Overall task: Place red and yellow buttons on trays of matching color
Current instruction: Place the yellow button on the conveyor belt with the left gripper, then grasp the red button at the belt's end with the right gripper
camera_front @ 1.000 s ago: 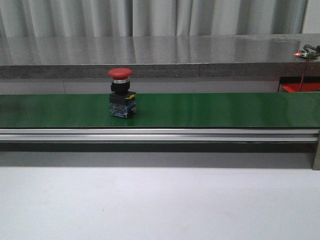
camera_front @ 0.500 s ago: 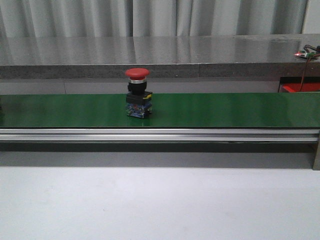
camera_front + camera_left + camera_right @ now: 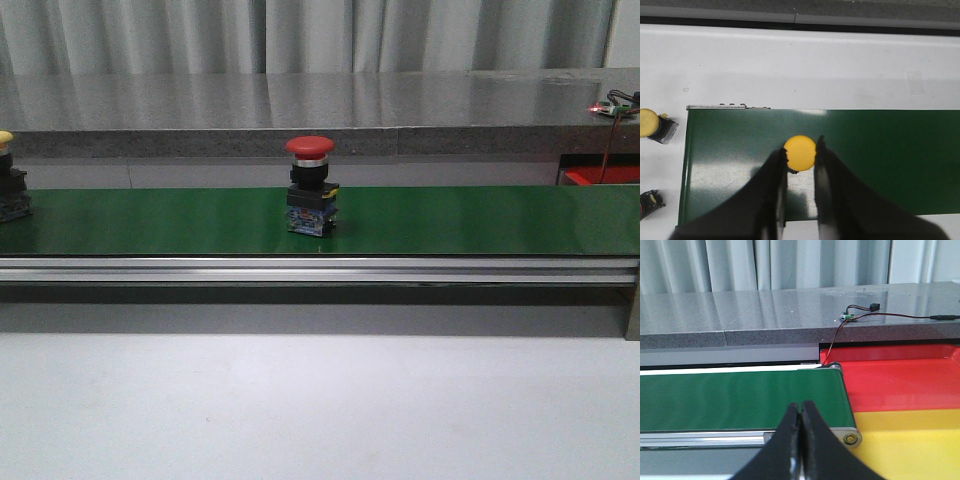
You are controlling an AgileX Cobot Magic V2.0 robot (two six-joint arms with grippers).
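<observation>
A red button (image 3: 311, 185) stands upright on the green belt (image 3: 470, 220), a little left of the middle. A yellow button (image 3: 8, 188) stands on the belt at the far left edge. Seen from above, this yellow button (image 3: 800, 153) shows between the nearly shut fingers of my left gripper (image 3: 802, 150), which is closing. I cannot tell how far above it the fingers are. My right gripper (image 3: 801, 411) is shut on nothing, near the belt's right end. Beyond that end lie the red tray (image 3: 900, 382) and the yellow tray (image 3: 912, 442), side by side.
Another yellow button (image 3: 651, 125) and a dark button with red (image 3: 650, 203) lie on the white table off the belt's left end. A grey stone ledge (image 3: 320, 100) runs behind the belt, with a small circuit board and wires (image 3: 855, 314) on it.
The red button has travelled to the right along the belt. The yellow button has come into the front view at the left edge.
</observation>
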